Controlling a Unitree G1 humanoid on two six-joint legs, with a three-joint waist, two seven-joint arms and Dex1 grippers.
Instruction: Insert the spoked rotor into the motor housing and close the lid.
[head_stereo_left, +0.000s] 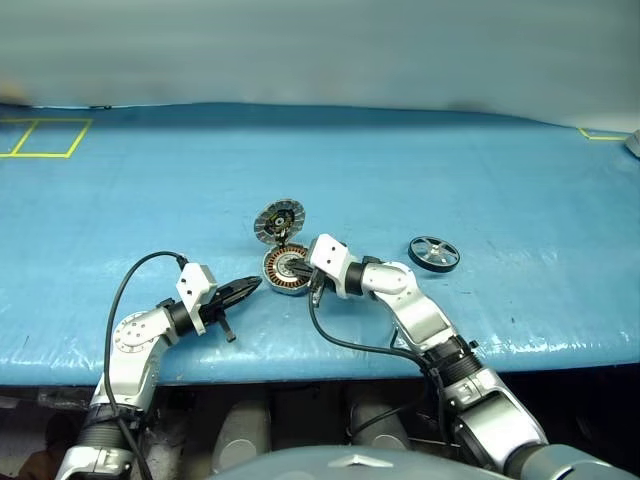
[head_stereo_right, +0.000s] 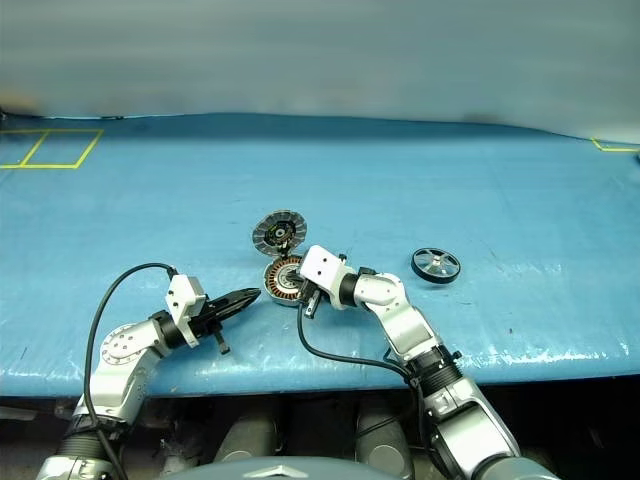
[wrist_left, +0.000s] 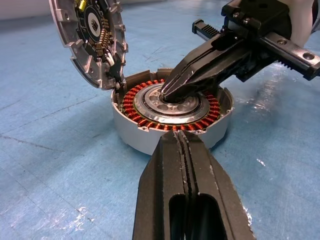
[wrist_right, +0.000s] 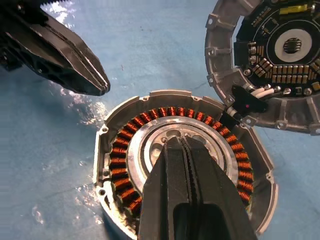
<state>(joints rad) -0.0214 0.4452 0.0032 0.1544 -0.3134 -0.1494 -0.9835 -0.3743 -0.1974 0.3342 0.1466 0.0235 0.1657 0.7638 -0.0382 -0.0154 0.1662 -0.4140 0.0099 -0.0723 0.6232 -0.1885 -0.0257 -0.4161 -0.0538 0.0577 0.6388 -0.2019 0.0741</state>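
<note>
The motor housing (head_stereo_left: 281, 272) sits on the blue table, its copper-orange windings (wrist_right: 125, 150) showing. The lid (head_stereo_left: 279, 221) stands swung up and open on the hinge at the housing's far edge, inner face showing. My right gripper (wrist_right: 175, 142) is shut, empty, with its tips over the housing's silver centre hub; whether they touch it I cannot tell. Just left of the housing, a short gap away, my left gripper (head_stereo_left: 254, 286) is shut and empty, pointing at its wall. The spoked rotor (head_stereo_left: 434, 254) lies flat on the table to the right, apart from both grippers.
The blue table (head_stereo_left: 500, 170) stretches wide behind and to both sides. A yellow tape square (head_stereo_left: 45, 138) marks its far left corner. The table's front edge (head_stereo_left: 330, 365) runs just under my arms. Black cables loop off both wrists.
</note>
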